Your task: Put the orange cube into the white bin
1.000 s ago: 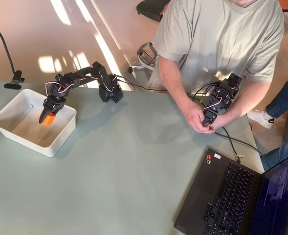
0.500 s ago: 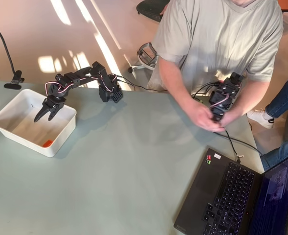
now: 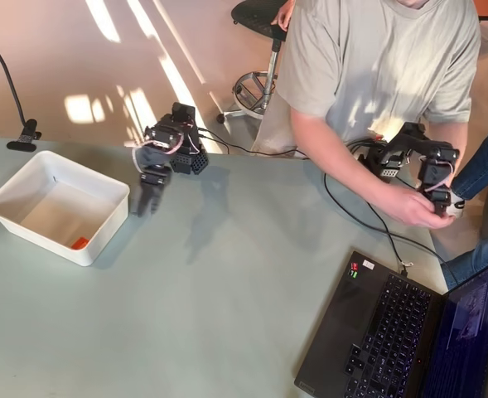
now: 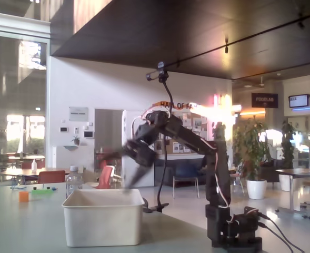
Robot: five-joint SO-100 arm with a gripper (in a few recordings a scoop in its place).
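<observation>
Tiny bright orange plastic cube [image 3: 79,243] lying inside the shallow white plastic bin [image 3: 28,181], against its near wall.

The bin sits at the far left edge of the pale grey table [image 3: 210,315]. In the overhead view the black gripper [image 3: 148,201] hangs over bare table just right of the bin, holding nothing; motion blur hides whether its jaws are apart or together.

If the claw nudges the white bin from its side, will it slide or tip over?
Probably slide: the white bin is shallow and wide with a flat base on the smooth table, so tipping looks unlikely. It looks like thin plastic and holds just the orange cube, so it is likely light and may skid readily. A push near one corner would likely rotate it.
</observation>
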